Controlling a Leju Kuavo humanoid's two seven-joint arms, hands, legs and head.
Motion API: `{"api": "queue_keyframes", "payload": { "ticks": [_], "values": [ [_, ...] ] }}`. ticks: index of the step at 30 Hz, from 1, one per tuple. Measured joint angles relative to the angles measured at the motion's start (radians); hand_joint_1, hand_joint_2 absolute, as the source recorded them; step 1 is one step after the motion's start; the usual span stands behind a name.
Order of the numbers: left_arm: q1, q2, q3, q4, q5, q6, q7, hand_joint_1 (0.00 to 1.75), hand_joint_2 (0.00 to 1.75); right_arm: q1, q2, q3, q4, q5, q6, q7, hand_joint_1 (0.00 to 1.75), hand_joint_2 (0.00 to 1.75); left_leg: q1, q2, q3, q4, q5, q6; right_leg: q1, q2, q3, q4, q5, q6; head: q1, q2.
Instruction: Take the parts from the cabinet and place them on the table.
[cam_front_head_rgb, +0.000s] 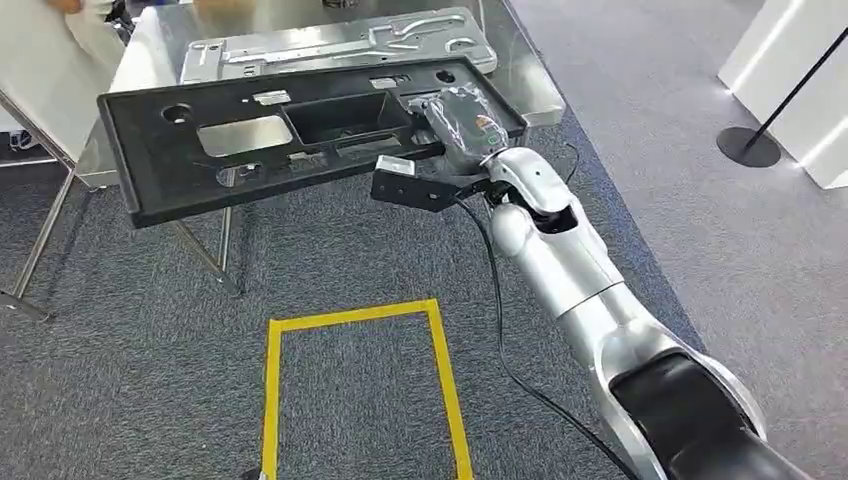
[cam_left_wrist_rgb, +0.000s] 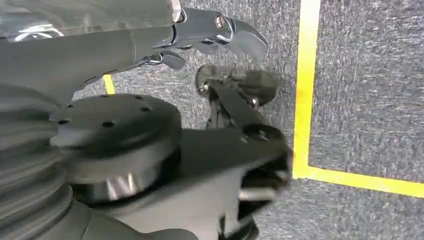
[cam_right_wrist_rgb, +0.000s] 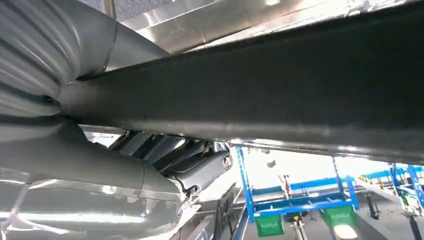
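Midway: right hand (cam_front_head_rgb: 462, 120) fingers clamped on black panel (cam_front_head_rgb: 300, 135), overhanging table (cam_front_head_rgb: 540, 95) front edge beside metal part (cam_front_head_rgb: 340, 45); release left. Left hand (cam_left_wrist_rgb: 220, 35) fingers apart, holding nothing.

Right hand (cam_front_head_rgb: 462, 118) wrapped in clear plastic, fingers tucked under the near right edge of the black panel (cam_front_head_rgb: 300, 130), so grip hidden. Far metal table (cam_front_head_rgb: 150, 60) mostly covered by the panel and a grey metal part (cam_front_head_rgb: 340, 45) (its far edge cut by the frame). Left hand (cam_left_wrist_rgb: 220, 35) blurred at the wrist, fingertips sharp over carpet. Person's hand at far left cropped.
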Motion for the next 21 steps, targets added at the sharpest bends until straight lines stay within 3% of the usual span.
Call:
{"api": "queue_keyframes", "payload": {
  "ticks": [1, 3, 4, 8, 10, 13, 14, 15, 16, 18, 19, 21],
  "values": [
    [-0.001, 0.0, 0.0, 0.0, 0.0, 0.0, 0.0, 0.0, 1.75, 0.0, 0.0, 0.0, 0.0, 0.0, 0.0, 0.0, 1.75, 1.75, 0.0, 0.0, 0.025, -0.056, 0.036, 0.003, 0.001, 0.001, 0.001, 0.001, -0.001, 0.0, -0.001, 0.0],
    [-0.001, 0.0, 0.0, 0.0, 0.0, 0.001, 0.0, 0.0, 1.75, -0.001, 0.001, 0.0, -0.002, 0.0, 0.0, 0.0, 1.75, 1.75, 0.0, 0.0, 0.117, -0.242, 0.127, 0.013, 0.002, 0.002, 0.008, 0.003, -0.005, 0.004, 0.0, 0.0],
    [-0.002, 0.0, 0.0, 0.0, -0.001, 0.002, 0.001, 0.0, 1.75, -0.002, 0.001, 0.0, -0.002, 0.0, 0.0, 0.0, 1.75, 1.75, -0.004, -0.001, 0.145, -0.294, 0.125, 0.02, 0.005, 0.003, 0.007, 0.004, -0.008, 0.008, 0.001, 0.0],
    [-0.004, 0.0, 0.0, 0.0, -0.001, 0.002, 0.002, 0.0, 1.75, -0.004, 0.002, 0.0, -0.002, 0.003, 0.005, 0.0, 1.75, 1.75, -0.011, -0.004, 0.144, -0.309, 0.126, 0.034, 0.008, 0.002, 0.002, 0.002, -0.004, 0.029, 0.001, 0.0],
    [-0.004, 0.0, -0.001, 0.0, 0.0, 0.003, 0.002, 0.0, 1.75, -0.009, 0.003, 0.0, -0.002, 0.003, 0.005, 0.0, 1.75, 1.75, -0.003, -0.002, 0.15, -0.322, 0.134, 0.048, 0.004, -0.001, -0.011, 0.035, -0.031, 0.037, 0.003, 0.0],
    [-0.006, 0.0, 0.0, 0.0, 0.001, 0.003, 0.0, 0.0, 1.75, -0.013, 0.003, 0.0, -0.001, 0.004, 0.007, 0.0, 1.75, 1.75, -0.004, -0.001, 0.149, -0.321, 0.133, 0.055, 0.002, -0.001, -0.12, 0.266, -0.142, 0.047, 0.004, 0.0],
    [-0.005, 0.0, 0.0, 0.0, 0.002, 0.003, -0.001, 0.0, 1.75, -0.012, 0.003, 0.0, 0.001, 0.005, 0.008, 0.0, 1.75, 1.75, -0.004, -0.001, 0.149, -0.319, 0.133, 0.056, 0.001, -0.001, -0.146, 0.319, -0.153, 0.049, 0.004, 0.0],
    [-0.004, 0.0, 0.0, 0.0, 0.002, 0.003, -0.001, 0.0, 1.75, -0.01, 0.003, 0.0, 0.002, 0.006, 0.009, 0.0, 1.75, 1.75, -0.004, -0.001, 0.149, -0.318, 0.132, 0.056, 0.0, -0.001, -0.15, 0.322, -0.139, 0.049, 0.004, 0.0],
    [-0.005, 0.0, 0.0, 0.0, 0.002, 0.003, -0.001, 0.0, 1.75, -0.01, 0.003, 0.0, 0.003, 0.007, 0.009, 0.0, 1.75, 1.75, -0.004, -0.002, 0.149, -0.316, 0.131, 0.055, -0.001, -0.001, -0.131, 0.281, -0.105, 0.049, 0.004, 0.0],
    [-0.005, 0.0, 0.0, 0.0, 0.004, 0.003, -0.001, 0.0, 1.75, -0.013, 0.003, 0.0, 0.003, 0.007, 0.007, 0.0, 1.75, 1.75, -0.004, -0.005, 0.15, -0.31, 0.127, 0.05, -0.001, -0.001, -0.047, 0.102, -0.012, 0.042, 0.004, 0.0],
    [-0.005, 0.0, 0.0, 0.0, 0.005, 0.003, -0.002, 0.0, 1.75, -0.016, 0.003, 0.0, 0.004, 0.007, 0.006, 0.0, 1.75, 1.75, -0.004, -0.005, 0.148, -0.31, 0.125, 0.047, 0.0, -0.002, -0.016, 0.029, 0.005, 0.036, 0.004, 0.0],
    [-0.005, 0.0, 0.0, 0.0, 0.005, 0.003, -0.002, 0.0, 1.75, -0.019, 0.006, 0.0, 0.004, 0.009, 0.003, 0.0, 1.75, 1.75, -0.011, -0.005, 0.142, -0.309, 0.127, 0.036, 0.007, 0.0, -0.009, 0.01, -0.004, 0.028, 0.002, 0.0]
  ]
}}
